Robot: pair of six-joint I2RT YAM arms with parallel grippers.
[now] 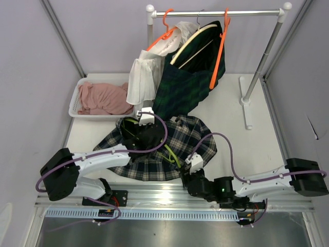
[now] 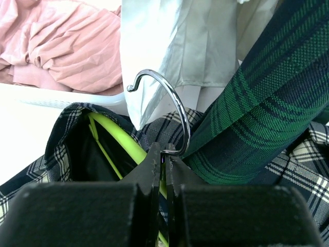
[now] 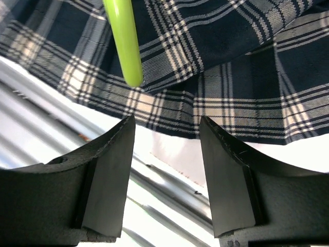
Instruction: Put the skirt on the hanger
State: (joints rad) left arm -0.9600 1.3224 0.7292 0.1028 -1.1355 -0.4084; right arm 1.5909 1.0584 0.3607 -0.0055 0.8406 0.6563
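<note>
Left gripper (image 2: 164, 153): pressed together, pinches the hanger (image 2: 121, 138) at the foot of its metal hook (image 2: 184, 123). Sits over the far side of the skirt (image 1: 169, 138), hook pointing up toward the far edge of the table (image 1: 231, 116).

Right gripper (image 3: 167, 128): spread, nothing between the jaws. Hovers low at the near edge of the table, just off the skirt's hem.

Skirt: navy-and-white plaid, lies flat at the near middle of the table, between the two grippers. Not hung up yet. Lime hanger arm runs into the skirt's open dark inside in the left wrist view; its other tip shows against the plaid in the right wrist view.

White basket (image 1: 76, 98) at the far left corner, holds a pink garment (image 1: 103, 98).

Rack (image 1: 216, 12) along the far edge: carries a white shirt (image 1: 140, 77), a green tartan garment (image 1: 187, 82) and an orange hanger (image 1: 220, 51). Tartan hem hangs down to the table, close beside the hook.
</note>
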